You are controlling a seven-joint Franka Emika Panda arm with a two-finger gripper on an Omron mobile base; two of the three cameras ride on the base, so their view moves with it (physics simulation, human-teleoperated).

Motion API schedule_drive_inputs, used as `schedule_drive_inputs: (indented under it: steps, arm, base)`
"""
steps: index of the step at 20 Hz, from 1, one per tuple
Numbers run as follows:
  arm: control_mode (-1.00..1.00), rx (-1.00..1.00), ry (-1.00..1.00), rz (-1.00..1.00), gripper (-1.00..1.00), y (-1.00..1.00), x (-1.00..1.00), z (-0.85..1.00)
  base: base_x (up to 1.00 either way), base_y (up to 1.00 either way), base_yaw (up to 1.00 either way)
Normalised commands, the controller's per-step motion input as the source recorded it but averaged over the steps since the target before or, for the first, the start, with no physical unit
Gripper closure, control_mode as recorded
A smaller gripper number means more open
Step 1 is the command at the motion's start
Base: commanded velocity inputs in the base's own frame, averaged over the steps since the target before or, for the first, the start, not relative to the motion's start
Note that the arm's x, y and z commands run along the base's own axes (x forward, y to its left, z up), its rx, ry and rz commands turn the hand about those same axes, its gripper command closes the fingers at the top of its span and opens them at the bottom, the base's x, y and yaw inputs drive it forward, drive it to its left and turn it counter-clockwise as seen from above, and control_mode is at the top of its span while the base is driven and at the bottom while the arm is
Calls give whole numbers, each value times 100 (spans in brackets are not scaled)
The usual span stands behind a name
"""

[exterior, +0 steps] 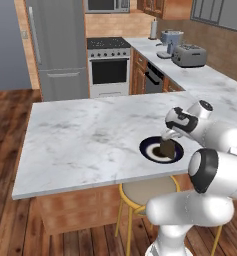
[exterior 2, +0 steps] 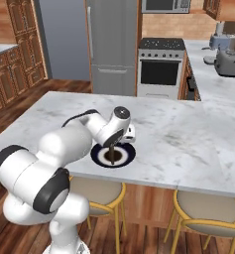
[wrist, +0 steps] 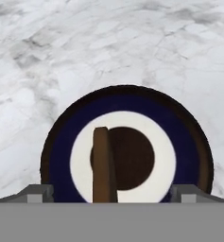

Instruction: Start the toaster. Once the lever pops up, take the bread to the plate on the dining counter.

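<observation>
marble dining counter, stools below

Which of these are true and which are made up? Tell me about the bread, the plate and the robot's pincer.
1. The bread stands on edge over the plate. True.
2. The pincer is squeezed shut on the bread. False: its fingertips stand wide apart, clear of the slice on both sides.
3. The plate sits on the counter near the edge closest to the robot. True.
4. The toaster is right beside the plate. False: it is far back on the worktop by the wall.
5. The plate is plain white. False: it is dark navy with a white ring.
</observation>
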Motion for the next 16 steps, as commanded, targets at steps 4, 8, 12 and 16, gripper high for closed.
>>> schedule_drive_inputs:
  steps: [4,8,12,16]
  arm:
    - [-100,-2,-3,0,-100,0,-7,41]
    - [-100,-3,-4,0,-100,0,-35,65]
    - [-100,-3,0,-2,-100,0,-55,76]
    - [-100,-1,0,-9,-100,0,-84,63]
  base:
    - [0,0,0]
    - [0,0,0]
    - [0,0,0]
    - [0,0,0]
